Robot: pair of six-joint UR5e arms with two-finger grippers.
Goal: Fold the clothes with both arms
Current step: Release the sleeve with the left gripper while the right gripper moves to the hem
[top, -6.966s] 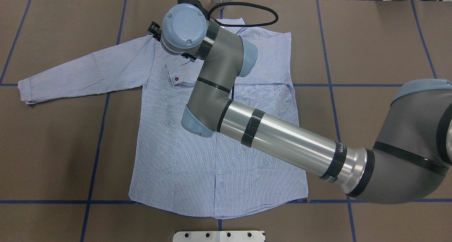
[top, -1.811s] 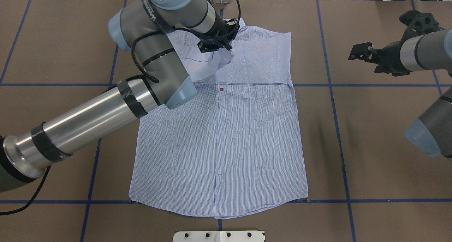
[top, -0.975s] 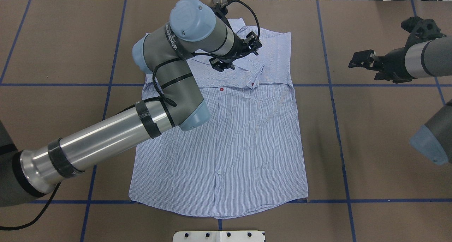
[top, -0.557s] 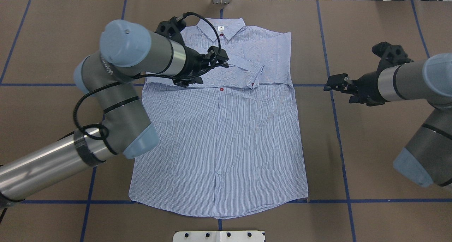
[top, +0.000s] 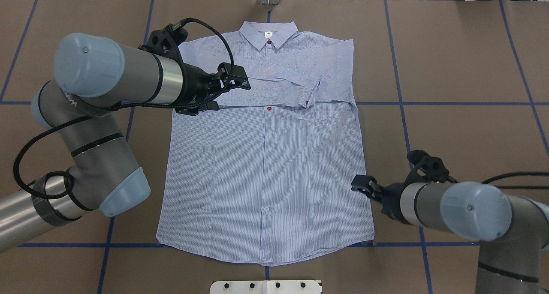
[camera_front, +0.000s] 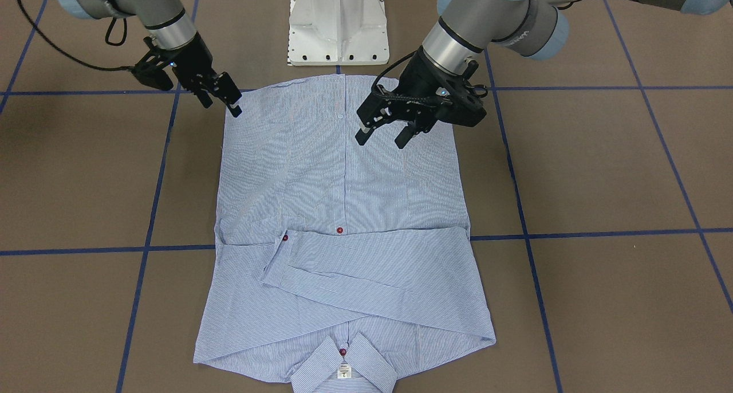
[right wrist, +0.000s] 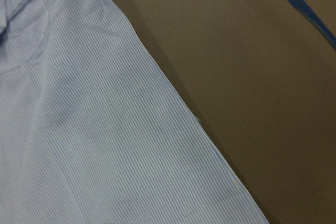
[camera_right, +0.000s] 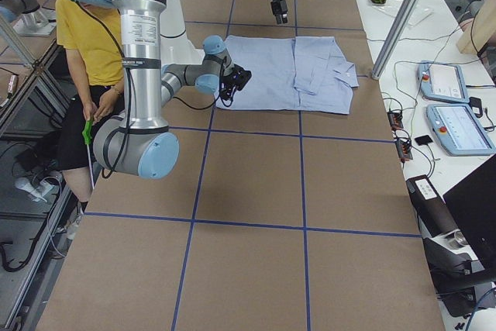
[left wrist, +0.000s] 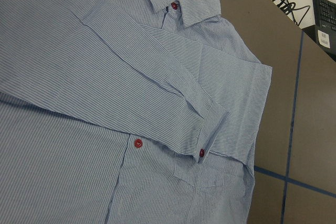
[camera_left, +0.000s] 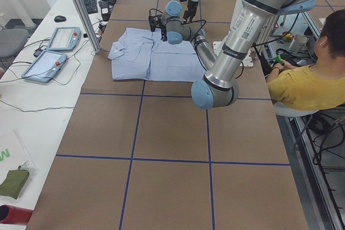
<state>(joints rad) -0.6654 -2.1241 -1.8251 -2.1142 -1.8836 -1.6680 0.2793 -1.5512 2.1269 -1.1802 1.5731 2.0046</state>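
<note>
Overhead, front, sides, wrists: same shirt (top: 266,157)

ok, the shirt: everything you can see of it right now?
The shirt is a light blue and white fine-striped button-up, thin woven cloth by its look, lying flat and front up on the brown table, collar away from the robot, hem towards it. Both sleeves are folded across the chest, the top cuff near the chest pocket. Dark red buttons, white neck label. Neither open gripper holds it: the left gripper hangs above, the right gripper by its side edge.
</note>
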